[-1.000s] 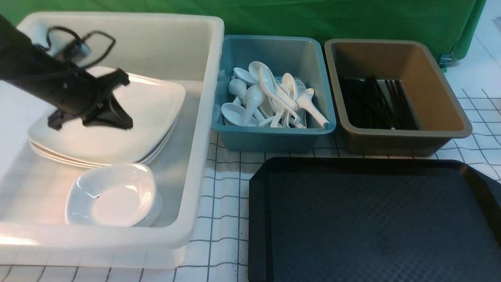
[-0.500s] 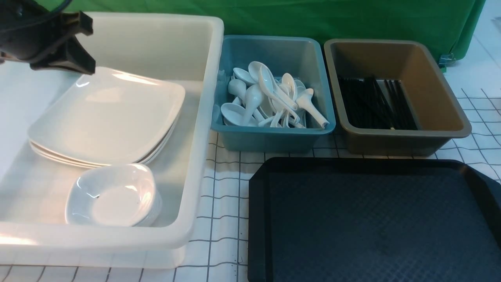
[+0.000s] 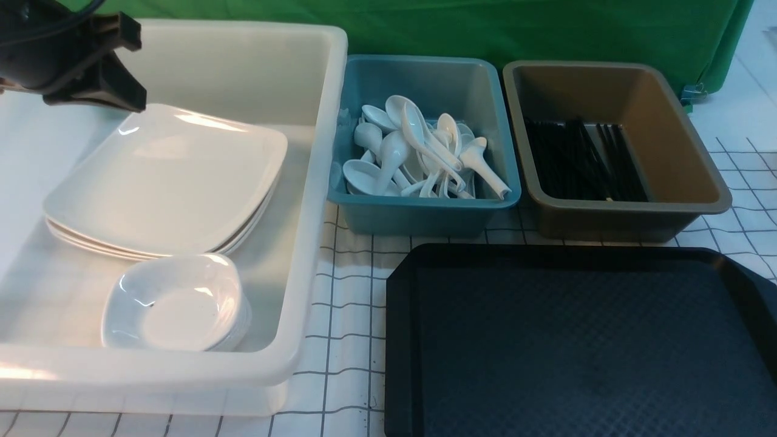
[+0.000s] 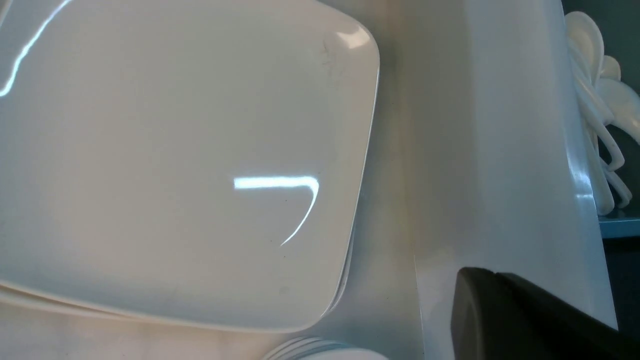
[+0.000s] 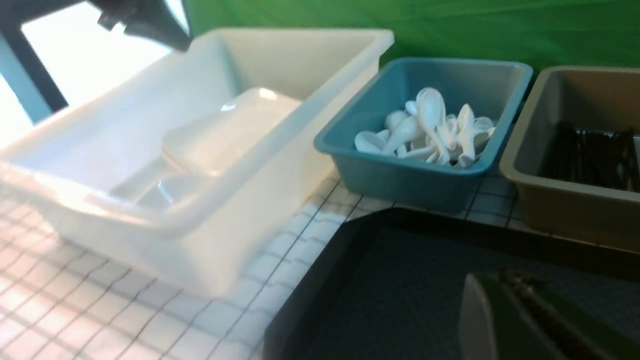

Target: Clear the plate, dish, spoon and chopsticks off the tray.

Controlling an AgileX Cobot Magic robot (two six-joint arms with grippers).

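Observation:
The black tray (image 3: 576, 340) lies bare at the front right, with nothing on it. A stack of large white plates (image 3: 170, 182) and a stack of small dishes (image 3: 176, 303) sit in the white tub (image 3: 315, 182). White spoons (image 3: 419, 152) fill the teal tub, and black chopsticks (image 3: 583, 161) lie in the brown tub. My left gripper (image 3: 136, 100) hangs shut and empty above the tub's far left corner; its closed tips (image 4: 492, 274) show over the tub wall beside the plates (image 4: 190, 150). My right gripper (image 5: 500, 277) is shut, empty, high above the table.
The teal tub (image 3: 425, 212) and brown tub (image 3: 631, 212) stand side by side behind the tray. A white gridded cloth (image 3: 346, 303) covers the table between tub and tray. A green backdrop (image 3: 485, 24) closes the far side.
The left arm rose from just above the plate stack up to the tub's far left corner, then held nearly still. Plates, dishes and tray have not moved.

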